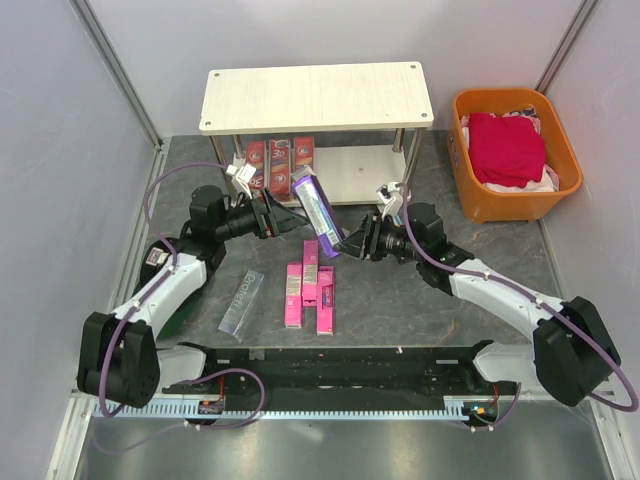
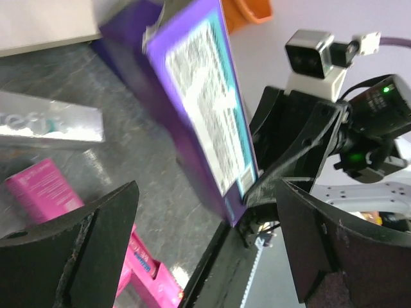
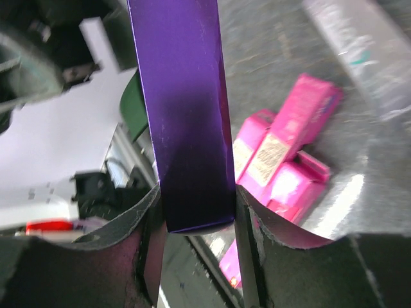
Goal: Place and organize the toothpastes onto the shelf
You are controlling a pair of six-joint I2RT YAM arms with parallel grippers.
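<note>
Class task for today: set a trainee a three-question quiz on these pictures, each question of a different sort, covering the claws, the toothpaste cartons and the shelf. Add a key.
1. Multiple choice: what colour is the carton gripped in the right claw? A pink, B purple, C silver.
2. True or false: the left claw is open and holds nothing.
3. Short answer: how many red cartons stand on the lower board of the shelf?

Key: 1 B; 2 true; 3 three.
</note>
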